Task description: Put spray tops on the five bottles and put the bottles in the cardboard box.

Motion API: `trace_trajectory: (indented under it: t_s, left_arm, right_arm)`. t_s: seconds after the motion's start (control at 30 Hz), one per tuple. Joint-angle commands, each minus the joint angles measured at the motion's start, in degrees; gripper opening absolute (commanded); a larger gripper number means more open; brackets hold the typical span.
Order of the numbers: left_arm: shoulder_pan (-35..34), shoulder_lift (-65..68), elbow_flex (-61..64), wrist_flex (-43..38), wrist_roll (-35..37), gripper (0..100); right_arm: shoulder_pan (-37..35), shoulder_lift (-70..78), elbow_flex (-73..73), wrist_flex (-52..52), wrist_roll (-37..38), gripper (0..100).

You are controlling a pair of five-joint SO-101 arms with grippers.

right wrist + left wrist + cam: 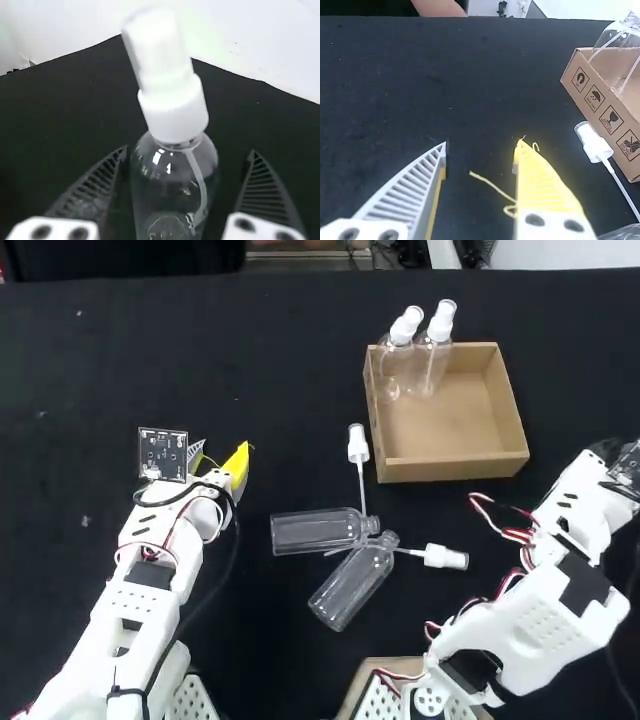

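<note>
Clear plastic bottle with a white spray top (pixel 172 175) sits between the spread fingers of the right gripper (pixel 187 150), unclamped, long axis upright and crosswise to the claw, cap up.

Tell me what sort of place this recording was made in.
Most likely a robotics lab bench set up for manipulation trials: a black-covered table carries two white robot arms side by side, with clear bottles, loose spray tops and a cardboard box laid out as props.
</note>
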Motion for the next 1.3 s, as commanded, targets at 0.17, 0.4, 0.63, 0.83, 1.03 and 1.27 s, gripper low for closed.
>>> trace_trajectory:
  t_s: [0.17, 0.4, 0.63, 0.83, 1.03, 1.27]
  left_arm:
    - [0.57, -0.09, -0.57, -1.14, -0.26, 21]
    - [0.48, -0.09, -0.57, -1.14, -0.26, 21]
    - [0.48, -0.09, -0.57, -1.14, -0.26, 21]
    - [0.4, -0.09, -0.57, -1.14, -0.26, 21]
    - [0.4, -0.09, -0.57, -1.14, -0.26, 21]
    - [0.4, -0.09, -0.57, -1.14, -0.26, 21]
  right_arm:
    - [-1.85, -3.65, -5.05, 0.26, -0.18, 29.7]
    - [-1.76, -3.65, -5.85, 0.26, 0.0, 29.7]
    - [-1.76, -3.56, -5.58, 0.62, 0.0, 29.7]
    - [-1.85, -2.77, -4.97, 0.26, 0.0, 29.7]
    - [-2.37, -0.4, -5.41, 0.18, 0.09, 29.7]
    - [-2.37, 0.13, -7.16, 0.18, 0.0, 29.6]
